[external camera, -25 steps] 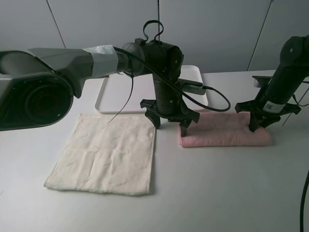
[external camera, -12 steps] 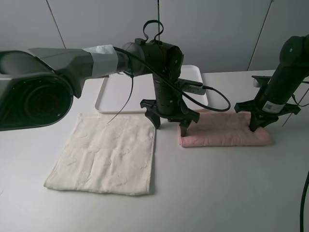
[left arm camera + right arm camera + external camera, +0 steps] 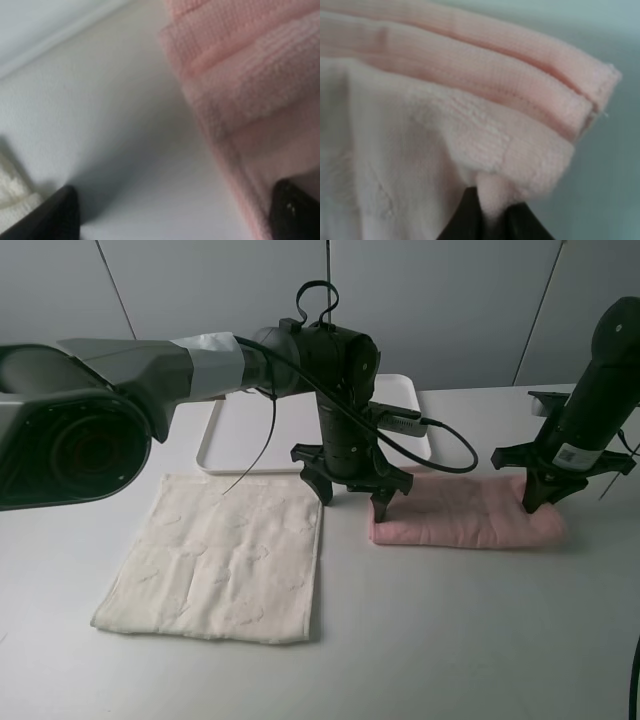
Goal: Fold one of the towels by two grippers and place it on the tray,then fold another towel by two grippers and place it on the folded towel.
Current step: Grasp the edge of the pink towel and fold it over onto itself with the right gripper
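Right pincer (image 3: 545, 502) has shifted a little right and now stands clenched on a pinch of the pale pink terry towel (image 3: 460, 520) at its right end. Towel is a folded strip on the white bench (image 3: 480, 640), long axis left-right. Left pincer (image 3: 353, 498) is released, splayed wide over the strip's left end. White rectangular plastic tray (image 3: 260, 425) lies far-left of the strip, nearer the left arm; nothing shows on its visible part. Cream-white terry towel (image 3: 220, 560) lies flat, near-left.
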`<control>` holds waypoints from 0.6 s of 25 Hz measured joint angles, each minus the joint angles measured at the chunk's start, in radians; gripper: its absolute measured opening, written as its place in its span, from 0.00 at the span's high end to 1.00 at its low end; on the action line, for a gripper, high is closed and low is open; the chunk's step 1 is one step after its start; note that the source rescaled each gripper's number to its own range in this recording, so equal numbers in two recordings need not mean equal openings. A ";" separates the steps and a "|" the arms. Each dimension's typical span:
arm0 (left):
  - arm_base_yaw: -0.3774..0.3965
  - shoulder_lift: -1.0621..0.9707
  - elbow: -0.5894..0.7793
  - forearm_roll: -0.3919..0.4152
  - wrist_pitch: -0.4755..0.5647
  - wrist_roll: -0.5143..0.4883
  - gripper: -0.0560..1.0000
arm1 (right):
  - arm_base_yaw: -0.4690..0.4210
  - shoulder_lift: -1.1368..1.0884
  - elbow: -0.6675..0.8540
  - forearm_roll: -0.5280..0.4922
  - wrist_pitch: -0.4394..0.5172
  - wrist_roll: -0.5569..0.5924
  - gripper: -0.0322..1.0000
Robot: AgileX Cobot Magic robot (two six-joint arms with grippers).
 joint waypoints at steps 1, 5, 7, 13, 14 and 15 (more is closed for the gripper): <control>0.000 0.000 0.000 0.000 0.000 0.000 0.02 | 0.000 -0.015 0.000 0.008 0.003 0.000 0.92; 0.000 0.000 0.000 0.000 -0.002 0.002 0.02 | 0.000 -0.063 0.002 0.071 0.019 -0.005 0.92; 0.002 0.000 0.000 0.000 -0.002 0.002 0.02 | 0.000 -0.080 0.002 0.126 0.034 -0.027 0.92; 0.015 0.000 0.000 -0.002 0.000 0.004 0.02 | 0.000 -0.095 0.002 0.365 0.100 -0.152 0.92; 0.017 0.000 0.000 -0.004 0.002 0.004 0.02 | 0.000 -0.095 0.002 0.413 0.111 -0.178 0.92; 0.021 0.000 0.000 -0.004 0.002 0.004 0.02 | 0.000 -0.095 0.002 0.450 0.114 -0.196 0.92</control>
